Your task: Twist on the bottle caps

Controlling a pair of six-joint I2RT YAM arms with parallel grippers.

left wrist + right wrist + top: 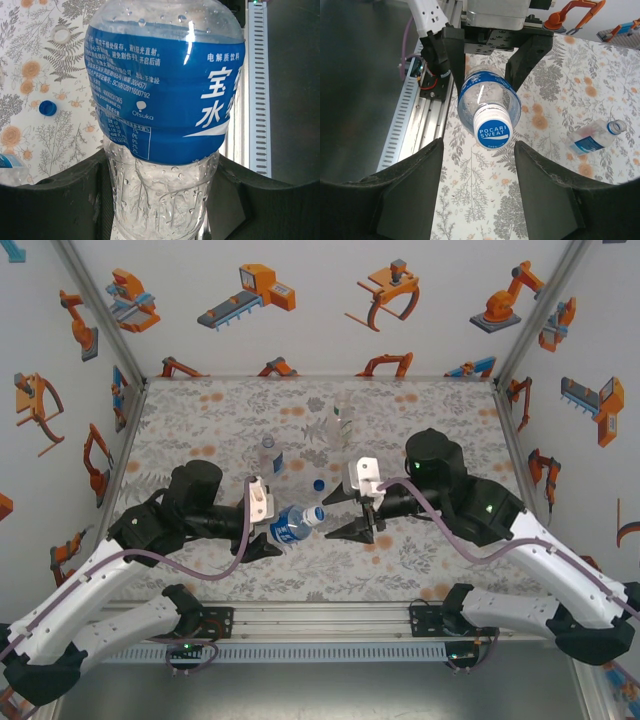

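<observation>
1. A table (200, 430) draped in floral-print cloth is sitting inside white walls (300, 310) printed with orange robot drawings, which are closing it in on three sides.
2. The left gripper (279, 528) is clamping its jaws around the blue-labelled body of the squat bottle (295, 525), holding it on its side above the near middle of the table.
3. A blue-and-white printed cap (492, 132) is sitting on that bottle's neck; how tightly it is seated cannot be told. The right gripper (342, 513) is facing it with jaws standing apart on either side of the cap, gripping nothing.
4. A loose blue cap (318, 483) is lying just beyond the squat bottle, with a white cap (61, 34) lying on the cloth near it. The slim bottle (594, 140) is standing uncapped farther beyond the squat bottle, and the taller bottle (343, 422) is standing well beyond it, towards the back wall.
5. An aluminium rail (320, 618) carrying both arm bases is running along the table edge nearer than the squat bottle. Open cloth is stretching away left and right of the squat bottle towards the side walls.
</observation>
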